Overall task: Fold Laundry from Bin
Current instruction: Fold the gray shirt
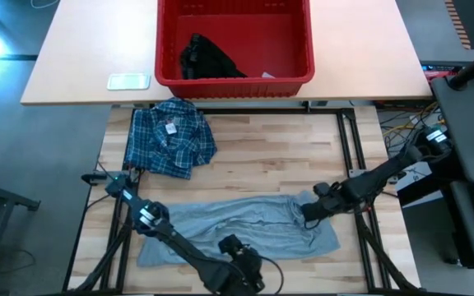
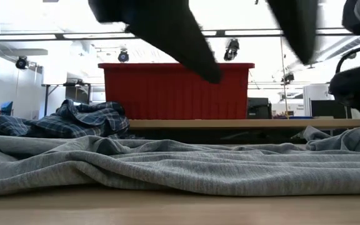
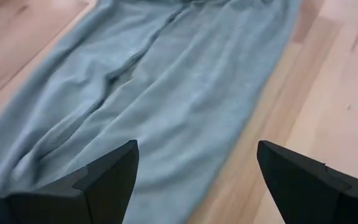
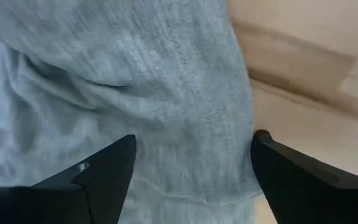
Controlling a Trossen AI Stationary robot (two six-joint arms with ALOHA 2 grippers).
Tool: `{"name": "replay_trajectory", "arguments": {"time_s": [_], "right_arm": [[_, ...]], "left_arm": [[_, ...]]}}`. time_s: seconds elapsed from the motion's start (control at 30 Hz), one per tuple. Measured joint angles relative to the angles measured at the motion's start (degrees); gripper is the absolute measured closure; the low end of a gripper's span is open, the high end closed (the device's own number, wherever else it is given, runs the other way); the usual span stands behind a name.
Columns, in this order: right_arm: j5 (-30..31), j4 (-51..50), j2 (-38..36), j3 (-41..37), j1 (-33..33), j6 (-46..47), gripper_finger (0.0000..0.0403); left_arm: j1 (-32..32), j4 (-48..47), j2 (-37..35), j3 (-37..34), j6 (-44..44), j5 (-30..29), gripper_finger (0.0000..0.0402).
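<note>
A light grey garment (image 1: 237, 220) lies spread and wrinkled along the near part of the wooden table. My right gripper (image 1: 307, 215) stands open on its right end (image 4: 135, 81), pointing steeply down. My left gripper (image 1: 235, 247) hangs open above the grey garment's near edge (image 3: 185, 81), clear of it. A blue-and-white plaid shirt (image 1: 169, 136) lies folded at the far left. The red bin (image 1: 234, 82) stands on the tan table beyond, with a small black garment (image 1: 208, 59) lying on its floor. My right gripper (image 4: 194, 140) has its two fingers spread over the grey garment's right end. The fingertips (image 4: 114, 155) touch the cloth. Nothing is pinched between them.
A small pale rectangular object (image 1: 128, 80) lies on the tan table left of the bin. Bare wood (image 1: 286, 148) lies between the plaid shirt and the table's right edge. Black frame rails (image 1: 348, 140) run along the table's sides.
</note>
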Motion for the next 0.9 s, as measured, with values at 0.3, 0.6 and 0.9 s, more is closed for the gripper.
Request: {"name": "replay_trajectory", "arguments": {"time_s": [0.3,0.6,0.9], "right_arm": [[-2.1,-6.4,-2.0,3.8,1.3,-3.1,0.011],[-3.0,-7.3,-1.1,2.5,1.9,1.1,0.0087],[-2.8,-1.7,1.9,-0.3,2.1,5.3,0.0232]], "left_arm": [[-1.0,-14.8,-3.0,0.0,-7.3,-0.4,0.0092],[-0.3,-15.0,-3.9,0.0,-8.7,-1.1,0.0092],[-2.3,-26.3,-12.3,-0.8,-13.0,-3.8,0.0093]]}}
